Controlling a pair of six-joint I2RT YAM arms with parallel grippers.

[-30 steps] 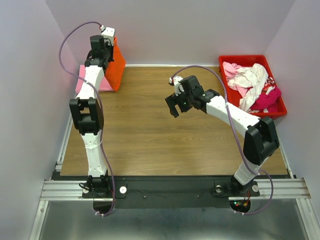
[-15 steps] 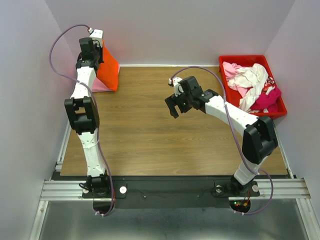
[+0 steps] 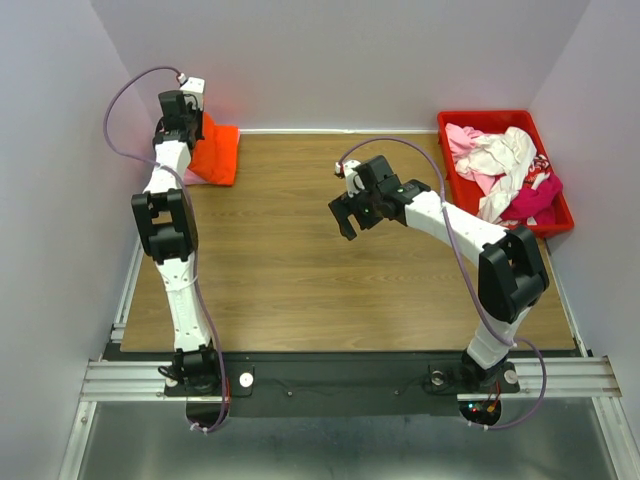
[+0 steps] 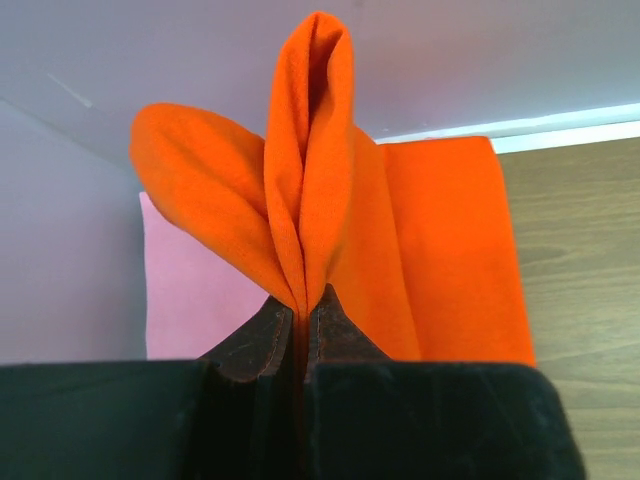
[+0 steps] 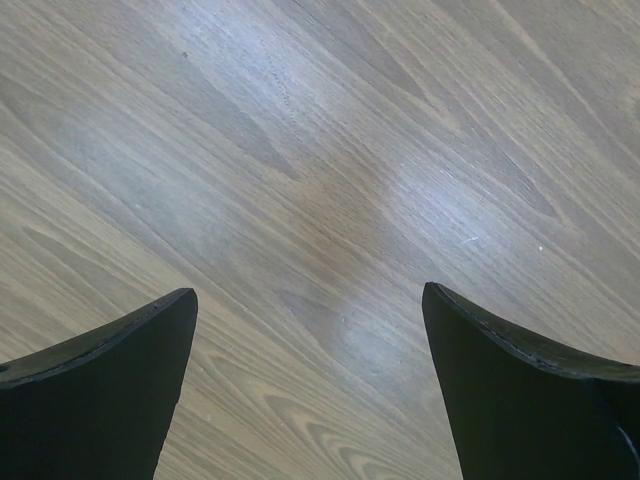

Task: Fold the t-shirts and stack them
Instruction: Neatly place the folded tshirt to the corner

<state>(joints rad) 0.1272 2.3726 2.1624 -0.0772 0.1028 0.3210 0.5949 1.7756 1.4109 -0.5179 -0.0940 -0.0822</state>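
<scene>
Left gripper (image 4: 305, 300) is clenched on a pinch of the orange shirt (image 3: 215, 152), the fold standing up between its fingers. That shirt sits at the table's (image 3: 300, 270) far edge, straight across from the red crate (image 3: 450, 122). A second ago it hung higher and tented, with plenty of pink showing beneath; now it has come down flatter. The pink shirt (image 4: 190, 300) peeks out only on the side away from the crate. Right gripper (image 3: 350, 212) has barely budged, jaws spread wide and holding nothing over bare wood, between crate and orange shirt. White (image 3: 500, 160) and magenta (image 3: 530, 200) shirts lie heaped in the crate.
</scene>
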